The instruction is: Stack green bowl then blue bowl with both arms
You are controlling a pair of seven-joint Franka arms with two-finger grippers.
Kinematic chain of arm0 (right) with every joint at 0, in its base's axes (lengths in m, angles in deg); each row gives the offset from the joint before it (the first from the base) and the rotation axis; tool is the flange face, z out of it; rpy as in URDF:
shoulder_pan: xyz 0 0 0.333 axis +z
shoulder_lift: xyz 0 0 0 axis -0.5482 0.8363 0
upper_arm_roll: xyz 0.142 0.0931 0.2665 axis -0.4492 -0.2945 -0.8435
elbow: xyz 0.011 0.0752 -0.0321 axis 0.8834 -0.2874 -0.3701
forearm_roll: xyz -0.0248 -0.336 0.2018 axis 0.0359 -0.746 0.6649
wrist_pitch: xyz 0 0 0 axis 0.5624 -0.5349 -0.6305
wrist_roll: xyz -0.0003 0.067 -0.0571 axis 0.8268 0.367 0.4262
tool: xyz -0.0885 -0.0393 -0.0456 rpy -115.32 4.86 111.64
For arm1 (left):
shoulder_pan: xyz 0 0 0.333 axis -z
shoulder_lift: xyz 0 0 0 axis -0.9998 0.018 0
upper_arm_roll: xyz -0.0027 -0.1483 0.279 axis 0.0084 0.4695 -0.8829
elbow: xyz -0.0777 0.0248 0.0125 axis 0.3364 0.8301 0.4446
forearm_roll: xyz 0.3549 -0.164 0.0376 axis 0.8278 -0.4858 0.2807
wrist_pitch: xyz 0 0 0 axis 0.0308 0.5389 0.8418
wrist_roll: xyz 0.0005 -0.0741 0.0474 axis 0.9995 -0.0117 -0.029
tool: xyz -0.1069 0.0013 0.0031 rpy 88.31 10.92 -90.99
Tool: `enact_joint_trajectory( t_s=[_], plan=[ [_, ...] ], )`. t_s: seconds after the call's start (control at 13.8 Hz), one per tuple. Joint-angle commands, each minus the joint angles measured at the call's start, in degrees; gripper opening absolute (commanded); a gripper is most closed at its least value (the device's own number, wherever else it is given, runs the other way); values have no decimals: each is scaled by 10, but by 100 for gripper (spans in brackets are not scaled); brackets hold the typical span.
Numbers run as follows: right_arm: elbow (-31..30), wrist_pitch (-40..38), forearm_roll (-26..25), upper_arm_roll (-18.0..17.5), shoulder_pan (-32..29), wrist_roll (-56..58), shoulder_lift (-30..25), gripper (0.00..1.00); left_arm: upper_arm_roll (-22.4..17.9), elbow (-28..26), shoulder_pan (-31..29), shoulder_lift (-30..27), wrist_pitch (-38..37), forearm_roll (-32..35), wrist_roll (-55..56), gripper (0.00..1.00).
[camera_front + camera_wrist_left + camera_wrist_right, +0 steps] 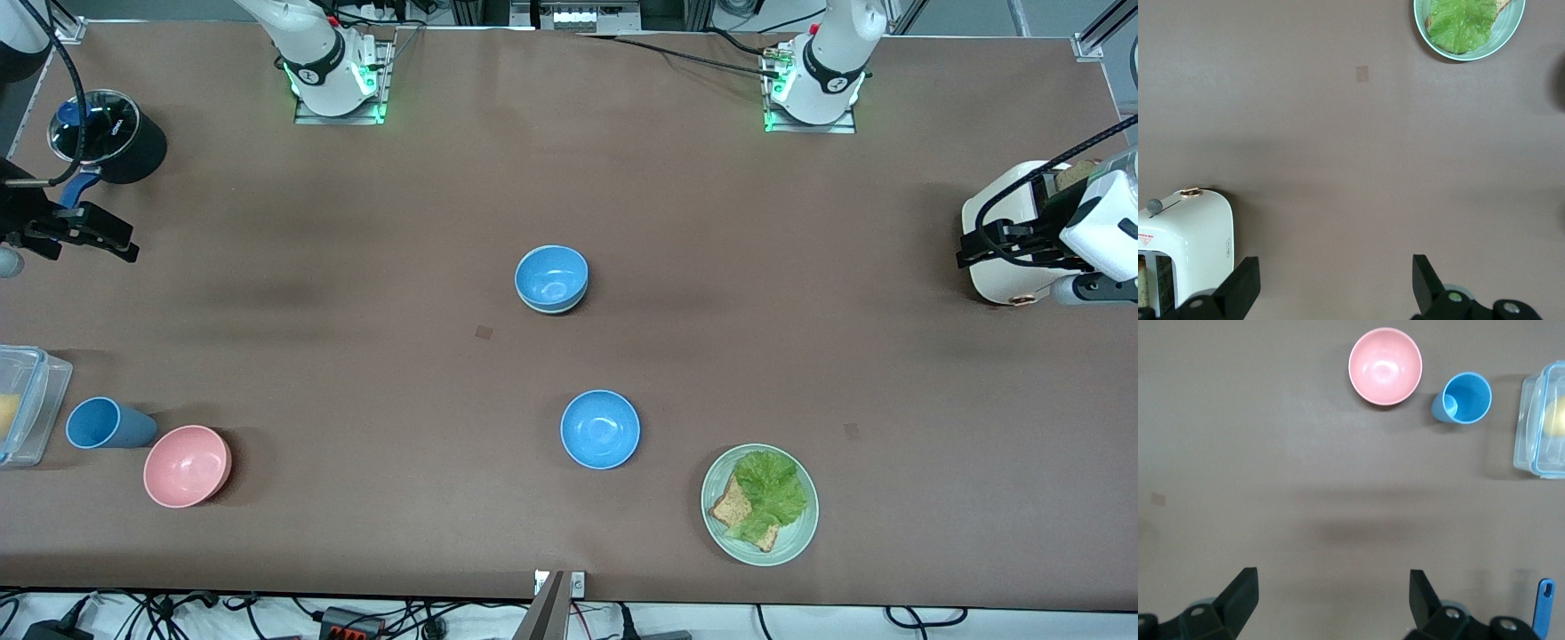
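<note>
A blue bowl (551,276) sits nested in the green bowl (549,310) at the table's middle; only a thin pale green edge of the green bowl shows beneath it. A second blue bowl (600,428) stands alone, nearer the front camera. My left gripper (973,244) is open and empty, up beside the toaster at the left arm's end; it also shows in the left wrist view (1336,280) over bare table. My right gripper (123,238) is open and empty at the right arm's end; in the right wrist view (1333,597) it is over bare table.
A pale-green plate (796,542) with lettuce and bread lies near the front edge, also in the left wrist view (1518,20). A white toaster (1005,218), a pink bowl (187,465), a blue cup (102,423), a clear container (27,404) and a black lidded pot (111,133) stand at the table's ends.
</note>
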Motion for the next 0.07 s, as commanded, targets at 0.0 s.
enact_joint_trajectory(
  t_s=[0.0],
  plan=[
    [-1,-28,5,0,-4,3,-6,100,-11,-9,6,-4,8,-16,-5,100]
  ],
)
